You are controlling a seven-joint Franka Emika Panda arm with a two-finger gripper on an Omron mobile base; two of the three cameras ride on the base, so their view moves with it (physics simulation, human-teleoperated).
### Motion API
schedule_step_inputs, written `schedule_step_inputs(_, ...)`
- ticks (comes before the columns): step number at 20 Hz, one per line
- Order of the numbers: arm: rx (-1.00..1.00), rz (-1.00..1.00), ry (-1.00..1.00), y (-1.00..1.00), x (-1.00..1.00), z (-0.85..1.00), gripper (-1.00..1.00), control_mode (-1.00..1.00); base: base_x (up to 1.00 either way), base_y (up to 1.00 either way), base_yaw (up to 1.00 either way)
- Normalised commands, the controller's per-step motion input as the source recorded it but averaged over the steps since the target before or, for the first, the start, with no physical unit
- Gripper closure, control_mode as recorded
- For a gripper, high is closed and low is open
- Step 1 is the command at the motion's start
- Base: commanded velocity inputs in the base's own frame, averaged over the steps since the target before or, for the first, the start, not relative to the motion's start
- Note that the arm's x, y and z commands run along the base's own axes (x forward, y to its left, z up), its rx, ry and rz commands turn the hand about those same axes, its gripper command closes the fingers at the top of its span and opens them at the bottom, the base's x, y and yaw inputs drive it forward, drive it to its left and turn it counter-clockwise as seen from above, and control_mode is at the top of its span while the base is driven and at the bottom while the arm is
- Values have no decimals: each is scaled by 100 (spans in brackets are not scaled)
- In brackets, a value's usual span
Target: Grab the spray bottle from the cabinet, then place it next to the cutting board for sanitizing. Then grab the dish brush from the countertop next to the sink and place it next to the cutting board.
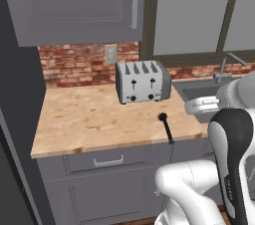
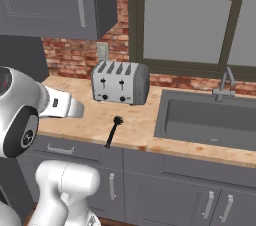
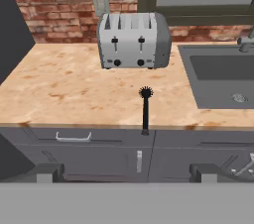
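The black dish brush (image 1: pixel 165 127) (image 2: pixel 112 132) (image 3: pixel 145 111) lies on the wood countertop (image 1: pixel 89 119) (image 3: pixel 74 84) left of the sink (image 1: pixel 199 89) (image 2: pixel 210 117) (image 3: pixel 223 74). Its bristly head points to the wall and its handle end reaches the front edge. My gripper (image 3: pixel 129 173) is open and empty, held back from the counter's front and facing the brush. The grey cabinet (image 1: pixel 74 5) (image 2: pixel 50 0) hangs above with its door shut. The spray bottle is hidden and the cutting board is out of view.
A silver toaster (image 1: pixel 142 82) (image 2: pixel 120 82) (image 3: pixel 133 39) stands against the brick wall behind the brush. A curved faucet (image 1: pixel 229 64) (image 2: pixel 227 82) rises behind the sink. Grey drawers and doors sit under the counter. A dark tall unit borders the counter's left end.
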Motion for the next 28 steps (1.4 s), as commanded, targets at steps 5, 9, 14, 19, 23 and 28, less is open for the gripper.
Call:
schedule_step_inputs(5, 15, 2, 27, -22, 70, -30, -100, -100, 0, 0, 0)
schedule_step_inputs(9, 11, 0, 29, -4, 81, -56, -100, -100, 0, 0, 0)
schedule_step_inputs(14, 0, 0, 10, 0, 82, -71, -100, -100, 0, 0, 0)
schedule_step_inputs(19, 0, 0, 0, 0, 69, -82, -100, -100, 0, 0, 0)
schedule_step_inputs(23, 0, 0, 0, -9, 57, -83, -100, -100, 0, 0, 0)
schedule_step_inputs(28, -3, -1, 2, -1, 46, -74, -100, -100, 0, 0, 0)
